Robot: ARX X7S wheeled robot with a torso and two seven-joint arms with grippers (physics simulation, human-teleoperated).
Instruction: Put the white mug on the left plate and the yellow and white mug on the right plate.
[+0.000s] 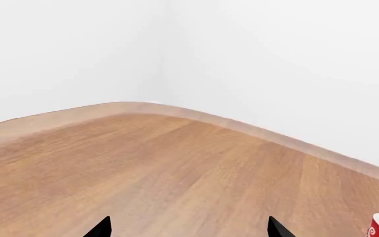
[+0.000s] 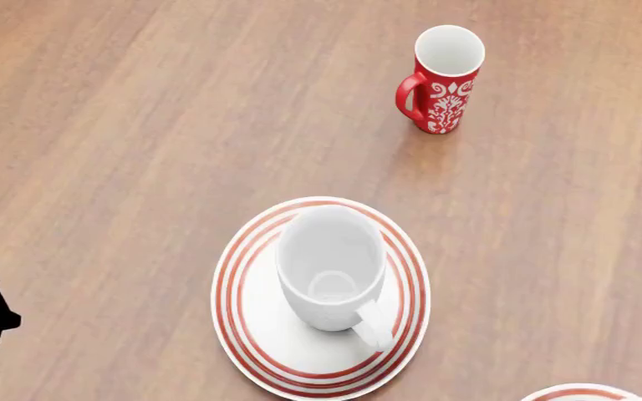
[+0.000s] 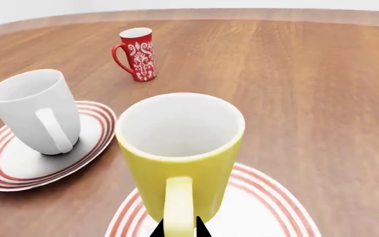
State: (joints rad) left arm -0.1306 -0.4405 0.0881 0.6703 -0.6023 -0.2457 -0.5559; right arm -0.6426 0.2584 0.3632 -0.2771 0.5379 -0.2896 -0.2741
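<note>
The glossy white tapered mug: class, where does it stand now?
The glossy white tapered mug stands upright on the red-ringed left plate, low in the head view's centre, nearer the camera than the red patterned mug.

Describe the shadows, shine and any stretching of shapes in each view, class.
Head view: white mug glossy, soft shadow beside the red mug on the table. Right wrist view: the near yellow mug looms oversized, the left plate reflects the white mug greyly. Left wrist view: even, flat light, table edge curves, no sharp shadows.
</note>
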